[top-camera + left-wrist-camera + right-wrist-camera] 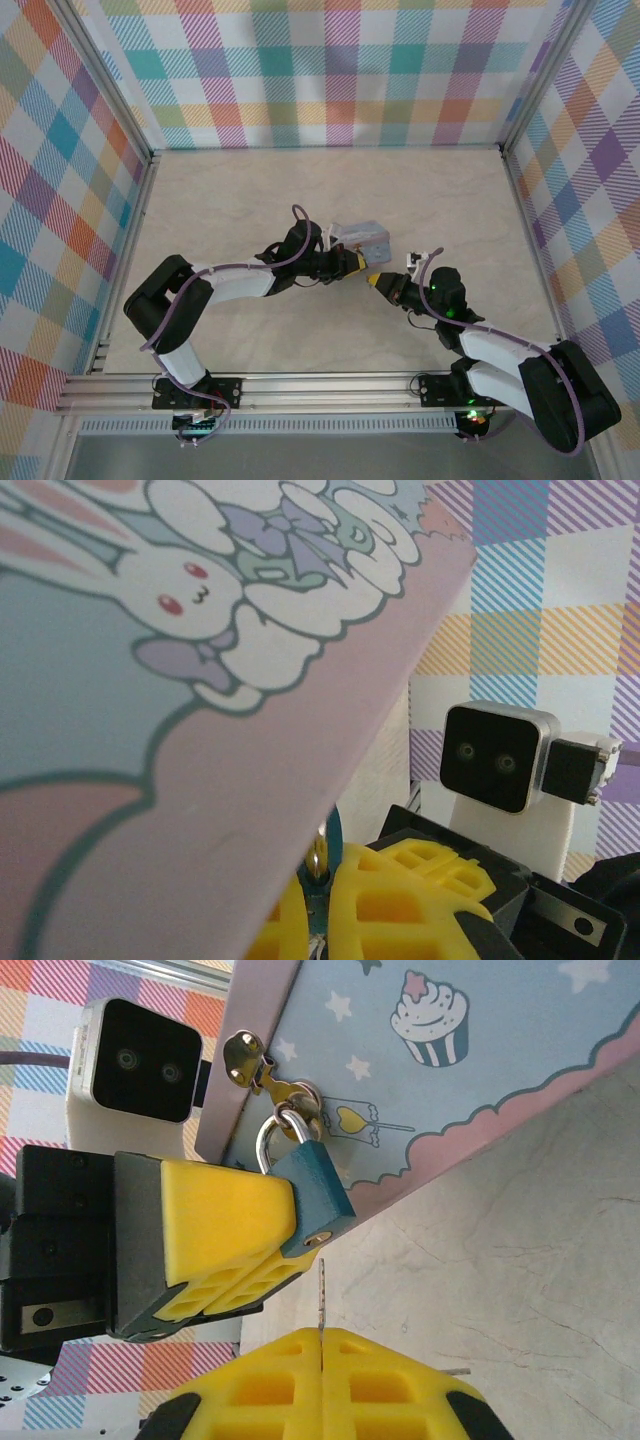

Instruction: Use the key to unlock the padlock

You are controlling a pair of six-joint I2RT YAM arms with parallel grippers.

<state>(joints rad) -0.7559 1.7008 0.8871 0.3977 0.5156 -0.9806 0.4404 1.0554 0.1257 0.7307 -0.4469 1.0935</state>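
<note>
A teal padlock (318,1190) hangs by its shackle from the metal hasp (245,1055) of a pink and blue cartoon box (362,236). My left gripper (352,262) is shut on the padlock body, and its yellow fingers (225,1225) clamp it from the left in the right wrist view. My right gripper (321,1335) is shut on the key (321,1295). The thin blade points up at the keyhole (318,1239), its tip just short of it. In the left wrist view the padlock (335,836) sits between my left gripper's (319,900) fingers, under the box (200,780).
The box stands mid-table on a pale marble top (250,190). Plaid walls and an aluminium frame (135,215) close in the sides and back. The right wrist's camera (497,755) faces the left one closely.
</note>
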